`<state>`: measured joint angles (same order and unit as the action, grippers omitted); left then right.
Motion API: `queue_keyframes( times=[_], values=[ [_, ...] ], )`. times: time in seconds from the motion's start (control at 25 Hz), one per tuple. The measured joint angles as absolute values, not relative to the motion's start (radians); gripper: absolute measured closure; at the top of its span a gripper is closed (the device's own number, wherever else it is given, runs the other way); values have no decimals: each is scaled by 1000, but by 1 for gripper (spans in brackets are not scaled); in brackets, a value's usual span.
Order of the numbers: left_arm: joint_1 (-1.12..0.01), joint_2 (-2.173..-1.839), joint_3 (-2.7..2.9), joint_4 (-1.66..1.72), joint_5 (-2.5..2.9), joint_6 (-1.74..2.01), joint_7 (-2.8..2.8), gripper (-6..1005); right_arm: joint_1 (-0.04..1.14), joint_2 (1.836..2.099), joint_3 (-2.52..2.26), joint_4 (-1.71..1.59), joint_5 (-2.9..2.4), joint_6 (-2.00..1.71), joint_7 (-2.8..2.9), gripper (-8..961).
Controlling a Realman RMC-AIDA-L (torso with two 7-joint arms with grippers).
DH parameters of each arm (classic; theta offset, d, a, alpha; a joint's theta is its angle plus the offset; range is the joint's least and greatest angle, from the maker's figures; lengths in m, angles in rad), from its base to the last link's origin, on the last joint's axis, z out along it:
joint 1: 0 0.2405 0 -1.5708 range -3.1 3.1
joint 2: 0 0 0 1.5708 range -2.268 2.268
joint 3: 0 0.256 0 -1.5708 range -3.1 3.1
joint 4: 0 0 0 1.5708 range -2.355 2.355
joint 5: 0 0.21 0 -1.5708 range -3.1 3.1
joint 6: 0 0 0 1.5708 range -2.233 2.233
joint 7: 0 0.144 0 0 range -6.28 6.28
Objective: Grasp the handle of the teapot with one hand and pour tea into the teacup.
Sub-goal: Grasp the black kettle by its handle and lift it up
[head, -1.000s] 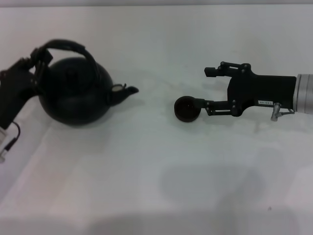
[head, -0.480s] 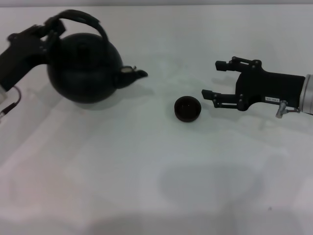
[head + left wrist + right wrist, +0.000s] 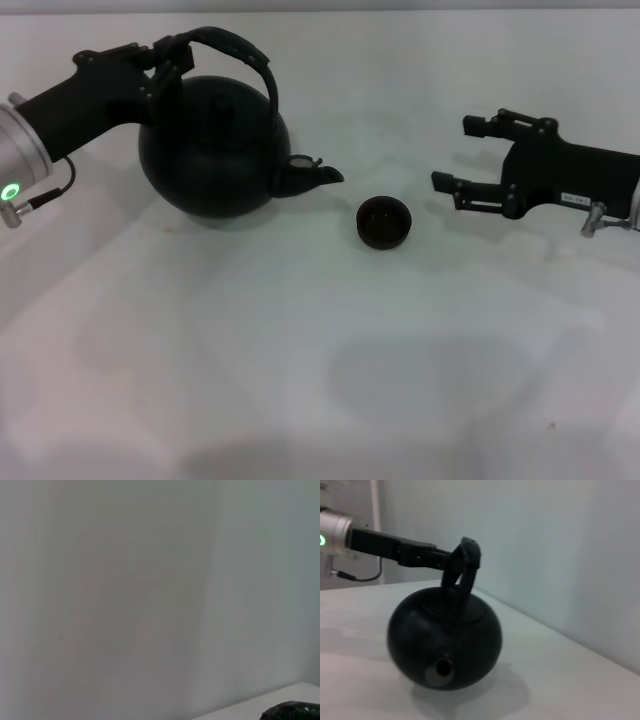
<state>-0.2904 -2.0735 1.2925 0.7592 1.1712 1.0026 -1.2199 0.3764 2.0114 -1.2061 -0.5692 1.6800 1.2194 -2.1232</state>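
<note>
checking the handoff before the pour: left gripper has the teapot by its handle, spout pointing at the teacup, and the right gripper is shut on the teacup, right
Not quite. In the head view the right gripper is open and stands apart from the teacup, which sits alone on the table. The rest holds: the left gripper grips the handle of the teapot, whose spout points toward the teacup.

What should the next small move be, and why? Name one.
Probably carry the teapot a little further toward the teacup. The left tool holds the handle, and the spout tip sits short of the cup's rim, level rather than tipped. The right tool is open, apart from the cup.
</note>
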Motion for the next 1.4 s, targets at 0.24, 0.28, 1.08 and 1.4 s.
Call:
queue_keyframes(
  times=[0.24, 0.28, 1.08, 1.4],
  values=[
    [-265, -2076, 1295, 904, 1327, 963, -1397, 823, 366, 2011, -1144, -569, 1681, 1236, -2117, 103],
    [-256, -2078, 1303, 937, 1359, 946, -1431, 823, 365, 2011, -1126, -569, 1681, 1243, -2115, 103],
    [-292, -2074, 1377, 1188, 1838, 877, -1885, 826, 366, 2009, -1037, -569, 1730, 1271, -2100, 102],
    [-347, -2072, 1400, 1231, 1971, 882, -1988, 826, 373, 2010, -1037, -570, 1732, 1258, -2100, 102]
  ],
)
